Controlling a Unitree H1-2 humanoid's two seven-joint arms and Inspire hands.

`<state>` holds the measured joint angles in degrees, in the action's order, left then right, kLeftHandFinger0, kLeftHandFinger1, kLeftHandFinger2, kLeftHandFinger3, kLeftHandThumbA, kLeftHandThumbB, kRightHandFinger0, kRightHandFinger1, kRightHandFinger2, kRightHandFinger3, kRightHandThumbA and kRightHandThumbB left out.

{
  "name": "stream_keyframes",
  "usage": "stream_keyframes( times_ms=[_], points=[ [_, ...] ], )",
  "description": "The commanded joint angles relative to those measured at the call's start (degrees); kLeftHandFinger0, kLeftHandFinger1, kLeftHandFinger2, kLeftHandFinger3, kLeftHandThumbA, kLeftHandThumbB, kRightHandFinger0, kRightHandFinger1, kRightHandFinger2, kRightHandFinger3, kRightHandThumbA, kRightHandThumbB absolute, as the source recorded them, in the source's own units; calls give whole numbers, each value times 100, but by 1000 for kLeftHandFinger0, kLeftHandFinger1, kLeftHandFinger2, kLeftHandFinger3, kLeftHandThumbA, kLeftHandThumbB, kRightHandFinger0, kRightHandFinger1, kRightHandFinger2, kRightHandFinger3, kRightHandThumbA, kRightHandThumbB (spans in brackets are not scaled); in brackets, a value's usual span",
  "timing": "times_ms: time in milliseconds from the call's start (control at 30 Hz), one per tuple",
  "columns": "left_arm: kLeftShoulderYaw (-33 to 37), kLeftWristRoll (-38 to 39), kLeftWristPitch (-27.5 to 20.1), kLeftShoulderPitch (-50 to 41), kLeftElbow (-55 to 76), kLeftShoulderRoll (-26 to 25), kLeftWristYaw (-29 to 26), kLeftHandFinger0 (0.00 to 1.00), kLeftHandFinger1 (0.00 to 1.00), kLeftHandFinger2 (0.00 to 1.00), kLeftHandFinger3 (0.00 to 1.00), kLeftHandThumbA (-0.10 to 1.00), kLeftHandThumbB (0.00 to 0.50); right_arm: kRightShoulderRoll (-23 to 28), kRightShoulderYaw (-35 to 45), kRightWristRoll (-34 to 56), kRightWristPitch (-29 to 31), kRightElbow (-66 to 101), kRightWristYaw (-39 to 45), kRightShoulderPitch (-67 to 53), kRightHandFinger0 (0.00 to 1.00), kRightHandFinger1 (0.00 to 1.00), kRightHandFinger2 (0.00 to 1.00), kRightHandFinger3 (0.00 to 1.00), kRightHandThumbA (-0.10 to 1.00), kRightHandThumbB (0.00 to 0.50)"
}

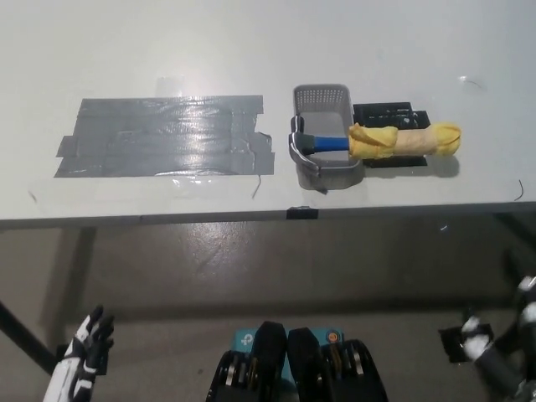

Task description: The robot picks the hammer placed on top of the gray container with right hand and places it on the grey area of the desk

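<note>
Right hand [490,352] low, grasp unclear, well apart from hammer [377,141] across gray container [322,100].

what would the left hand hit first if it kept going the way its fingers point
Probably nothing soon: the left hand hangs low, below the desk edge, fingers aimed up and slightly right. Depth is unclear, but the desk's front edge looks likeliest.

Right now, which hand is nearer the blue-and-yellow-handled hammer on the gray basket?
Right. The black right hand hangs below the desk edge, well to the lower right of the hammer; the white left hand is far across.
</note>
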<state>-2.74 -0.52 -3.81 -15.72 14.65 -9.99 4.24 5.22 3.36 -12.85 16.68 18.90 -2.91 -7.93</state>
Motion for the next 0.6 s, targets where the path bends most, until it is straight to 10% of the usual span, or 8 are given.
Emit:
stream_keyframes(
  times_ms=[0, 333, 567],
  points=[
    [84, -71, -82, 203, 398, -51, 85, 1000, 1000, 1000, 1000, 942, 66, 490, 269, -820, -932, 1134, 368, 837, 1000, 1000, 1000, 1000, 522, 240],
    [82, -71, 169, 474, 154, -172, 147, 1000, 1000, 1000, 1000, 962, 61, 2430, -584, -1377, -3678, 317, 2751, 4187, 1000, 1000, 1000, 1000, 691, 342],
    [92, -91, 326, 608, 177, -221, 188, 1000, 1000, 1000, 1000, 999, 86, 2836, -1676, -983, -4361, -1918, 4193, 6078, 1000, 1000, 1000, 1000, 670, 376]
  ],
)
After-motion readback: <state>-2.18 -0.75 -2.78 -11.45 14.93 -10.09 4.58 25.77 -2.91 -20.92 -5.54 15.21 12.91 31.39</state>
